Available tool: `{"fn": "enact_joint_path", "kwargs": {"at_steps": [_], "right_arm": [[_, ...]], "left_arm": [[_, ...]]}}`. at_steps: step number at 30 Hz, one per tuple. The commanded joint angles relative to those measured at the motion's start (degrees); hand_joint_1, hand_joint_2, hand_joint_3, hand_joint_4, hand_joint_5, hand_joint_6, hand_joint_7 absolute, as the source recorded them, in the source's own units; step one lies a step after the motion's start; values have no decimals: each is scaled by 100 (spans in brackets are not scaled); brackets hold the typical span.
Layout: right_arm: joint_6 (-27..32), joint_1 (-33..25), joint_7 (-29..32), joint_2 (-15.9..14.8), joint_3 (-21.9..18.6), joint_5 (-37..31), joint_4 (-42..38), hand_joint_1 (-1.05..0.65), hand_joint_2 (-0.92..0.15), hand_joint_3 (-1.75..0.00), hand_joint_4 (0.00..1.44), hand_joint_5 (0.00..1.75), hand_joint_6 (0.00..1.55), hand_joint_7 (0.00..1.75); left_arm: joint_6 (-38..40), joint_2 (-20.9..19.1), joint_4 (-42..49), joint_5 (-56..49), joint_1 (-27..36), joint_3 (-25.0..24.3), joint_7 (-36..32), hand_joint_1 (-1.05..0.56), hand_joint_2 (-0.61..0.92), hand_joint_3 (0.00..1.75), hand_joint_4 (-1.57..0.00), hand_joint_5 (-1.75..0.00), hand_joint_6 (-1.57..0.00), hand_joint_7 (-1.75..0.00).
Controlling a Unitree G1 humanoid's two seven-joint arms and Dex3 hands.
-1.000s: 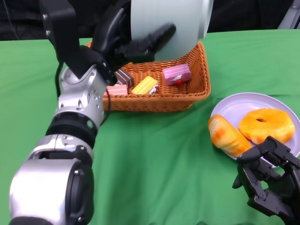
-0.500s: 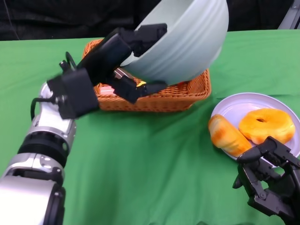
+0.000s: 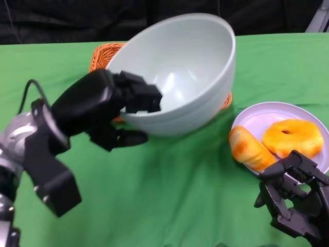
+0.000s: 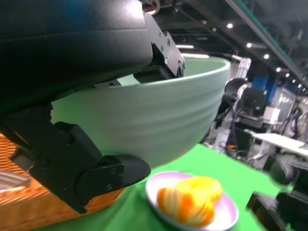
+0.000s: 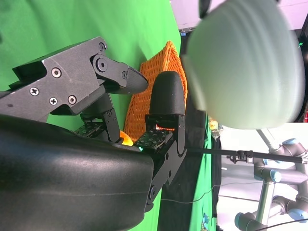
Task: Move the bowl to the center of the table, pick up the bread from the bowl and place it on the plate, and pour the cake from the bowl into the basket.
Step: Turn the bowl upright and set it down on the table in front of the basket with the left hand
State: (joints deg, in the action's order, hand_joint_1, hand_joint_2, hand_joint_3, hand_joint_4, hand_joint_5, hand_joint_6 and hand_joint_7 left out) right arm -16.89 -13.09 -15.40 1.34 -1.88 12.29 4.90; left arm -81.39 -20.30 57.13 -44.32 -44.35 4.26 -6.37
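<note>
Legible text: none.
No lettering, label, brand mark or number can be read on the bowl (image 3: 190, 72), the plate (image 3: 257, 119), the basket (image 3: 101, 53) or the tabletop (image 3: 169, 195); background equipment at right of the left wrist frame is too blurred to show any.

I am working in a robotics lab or test hall. My table (image 3: 169, 195) is draped in bright green cloth with a black curtain (image 3: 61, 20) behind it. Beyond the table stand another robot arm (image 5: 274, 173), desks with monitors (image 4: 250, 101), and a dark industrial ceiling with rows of lights (image 4: 250, 45).
</note>
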Motion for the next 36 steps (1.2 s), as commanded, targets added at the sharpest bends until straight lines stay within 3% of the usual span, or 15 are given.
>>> {"fn": "enact_joint_path", "kwargs": {"at_steps": [1,6,9,10,15,21,28,30,32,33,34,35,36], "right_arm": [[-13,-42,0,-79,-37,49,60,-13,-71,-78,63,164,59,132],[2,-52,40,-97,-38,-22,89,-15,-71,-77,64,163,59,131],[13,-51,53,-103,-36,-36,103,-14,-72,-76,64,163,59,131],[16,-51,56,-104,-36,-38,105,-14,-72,-74,64,162,59,131],[36,-31,3,-104,-32,72,96,-13,-74,-73,64,163,59,132],[46,-25,30,-89,-26,44,105,-10,-69,-83,64,163,60,132],[79,-42,22,-73,-20,97,137,-11,-68,-86,64,164,59,132],[71,-47,19,-78,-17,90,149,-11,-68,-86,64,164,59,132],[72,-54,21,-82,-17,82,161,-10,-68,-86,64,165,59,132],[69,-57,22,-85,-17,76,164,-10,-69,-85,63,165,59,132],[61,-60,25,-88,-16,62,164,-10,-69,-85,63,165,59,132],[55,-62,27,-89,-16,51,164,-11,-69,-85,63,165,58,132],[51,-62,29,-89,-15,45,164,-11,-69,-85,63,165,58,132]], "left_arm": [[-25,-393,-329,-837,315,194,-1162,-16,56,94,-75,-174,-76,-142],[412,-863,-647,-2197,646,934,-3186,-10,50,94,-74,-175,-70,-155],[661,-1146,-599,-2780,774,1619,-4186,-8,52,77,-73,-175,-78,-143],[731,-1201,-559,-2923,761,1845,-4511,-9,57,68,-74,-175,-75,-147],[1307,-1348,-263,-3619,758,3083,-5985,-10,61,52,-76,-175,-67,-162],[1818,-1308,191,-3813,560,4107,-6871,-11,60,49,-78,-175,-63,-169],[2253,-1168,577,-3695,432,4715,-7272,-15,70,42,-78,-175,-64,-167],[2395,-1121,632,-3630,439,4807,-7259,-19,81,23,-74,-175,-67,-155],[2485,-1096,643,-3534,461,4863,-7243,-16,83,13,-74,-174,-63,-157],[2497,-1101,638,-3459,473,4871,-7169,-16,83,9,-74,-171,-67,-147],[2476,-1122,631,-3366,482,4858,-7045,-17,83,6,-76,-166,-74,-129],[2463,-1139,623,-3293,488,4854,-6955,-19,83,3,-79,-149,-85,-95],[2457,-1153,612,-3234,491,4862,-6896,-20,83,1,-80,-143,-92,-78]]}}
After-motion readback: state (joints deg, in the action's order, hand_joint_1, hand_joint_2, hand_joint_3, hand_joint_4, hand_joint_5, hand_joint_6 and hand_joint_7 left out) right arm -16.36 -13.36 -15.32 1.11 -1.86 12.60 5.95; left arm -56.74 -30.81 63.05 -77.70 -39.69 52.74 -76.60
